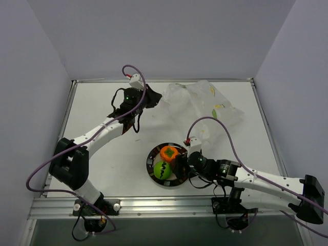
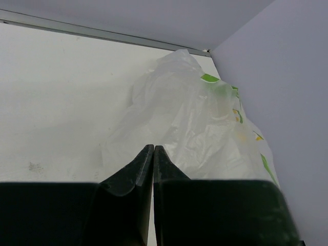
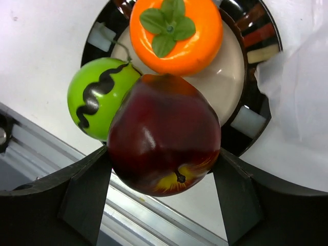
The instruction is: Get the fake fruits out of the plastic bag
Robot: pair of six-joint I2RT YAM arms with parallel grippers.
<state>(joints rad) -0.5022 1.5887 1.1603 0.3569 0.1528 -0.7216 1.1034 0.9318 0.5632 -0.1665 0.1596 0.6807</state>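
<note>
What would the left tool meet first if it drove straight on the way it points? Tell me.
The plastic bag. The left tool, fingers closed together, points at the near edge of the crumpled heap. The gap is unclear from the wrist view; the tips may already be touching it.

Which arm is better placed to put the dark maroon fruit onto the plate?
Right. The right gripper holds the maroon fruit right at the plate; the left gripper is shut, away by the plastic bag.

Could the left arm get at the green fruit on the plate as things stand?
Probably not cleanly. The right tool, shut on the maroon fruit, hangs at the rim of the plate close by the green fruit, crowding it, while the left tool sits shut by the bag.
</note>
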